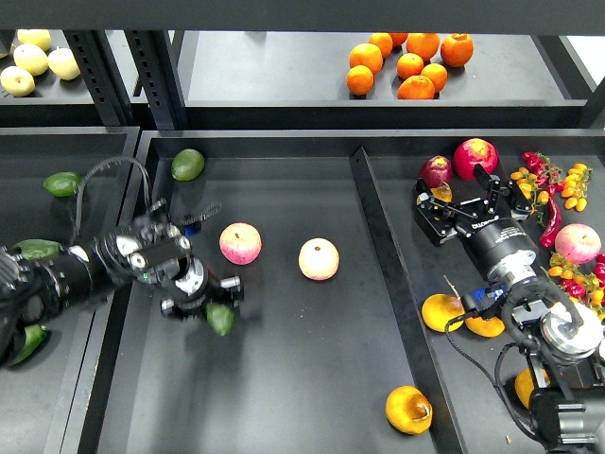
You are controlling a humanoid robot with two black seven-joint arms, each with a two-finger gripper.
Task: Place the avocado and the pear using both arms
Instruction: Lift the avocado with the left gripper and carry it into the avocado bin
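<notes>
The avocado [220,319], dark green, sits between the fingers of my left gripper [206,305], which is shut on it just above the floor of the middle tray [284,378]. The arm is motion-blurred. The pear [408,409], yellow-orange with a brown patch, lies at the tray's front right, far from both grippers. My right gripper [463,201] is open and empty over the right tray, below a dark red apple [437,170].
Two pink-yellow apples [240,243] [319,258] lie mid-tray, and a lighter green fruit [187,164] lies at its back left. A raised divider [383,274] separates the right tray, which holds red apples, yellow-orange fruit [441,312] and peppers. Oranges [406,61] are on the shelf.
</notes>
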